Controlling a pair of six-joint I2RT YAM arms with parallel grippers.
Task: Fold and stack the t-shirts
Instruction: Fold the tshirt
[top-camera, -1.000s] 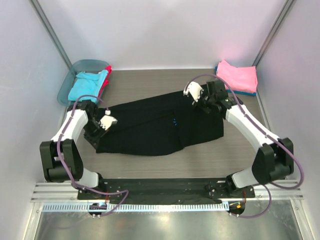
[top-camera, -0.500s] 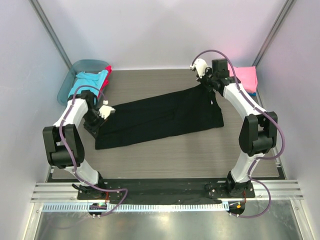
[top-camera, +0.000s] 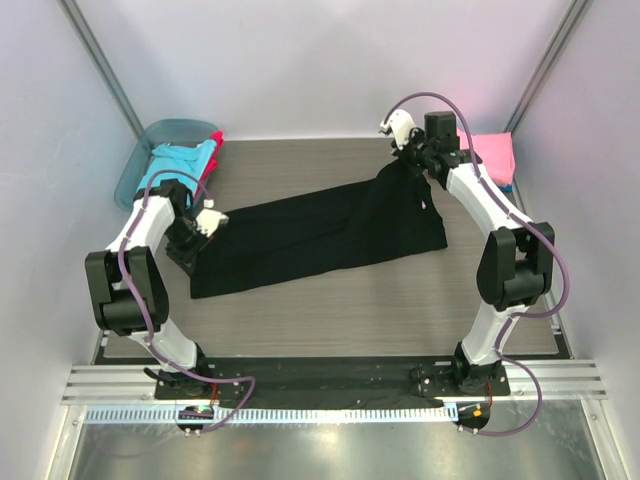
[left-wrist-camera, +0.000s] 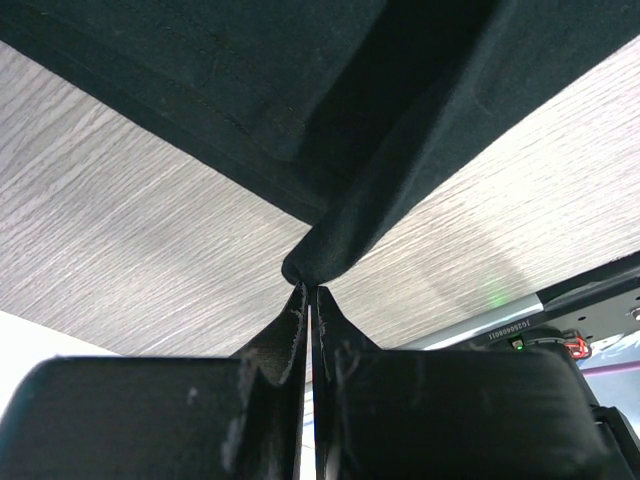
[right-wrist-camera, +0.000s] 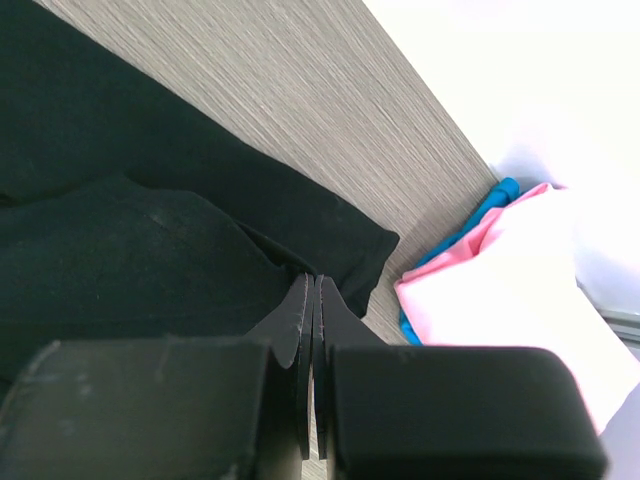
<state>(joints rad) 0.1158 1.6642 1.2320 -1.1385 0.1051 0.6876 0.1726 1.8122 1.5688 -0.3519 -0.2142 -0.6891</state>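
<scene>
1. Left side. I see a translucent teal tub (top-camera: 133, 172) at the far left corner of the worktop (top-camera: 330, 320). A turquoise t-shirt (top-camera: 175, 165) lies in it, and a red t-shirt (top-camera: 214, 148) shows at its right rim.

2. Left pincer (top-camera: 205, 222). In the left wrist view the left pincer (left-wrist-camera: 310, 300) is closed, with a bunched fold of the black t-shirt (left-wrist-camera: 340, 240) pinched at its fingertips. That end of the cloth hangs clear above the wood grain.

3. Writing. A small white label (left-wrist-camera: 510, 331) sits on the metal rail at the lower right of the left wrist view. Its characters are too small for me to read.

4. Centre. The black t-shirt (top-camera: 320, 235) lies as a long band across the worktop, from the left pincer to the right pincer. Its near edge runs diagonally, lower at the left. Bare worktop shows between that edge and the arm bases, and also behind the band toward the back wall.

5. Right pincer (top-camera: 408, 160). A fold near the far right corner of the black t-shirt rises in a peak to it. In the right wrist view the right pincer (right-wrist-camera: 312, 290) is closed on the black cloth.

6. Right side. A folded pink t-shirt (top-camera: 490, 150) rests on a blue t-shirt (top-camera: 505, 185) at the far right corner, just beside the right pincer. A narrow strip of worktop separates the black hem from the blue edge (right-wrist-camera: 480, 215) and the pink cloth (right-wrist-camera: 500, 280).
</scene>
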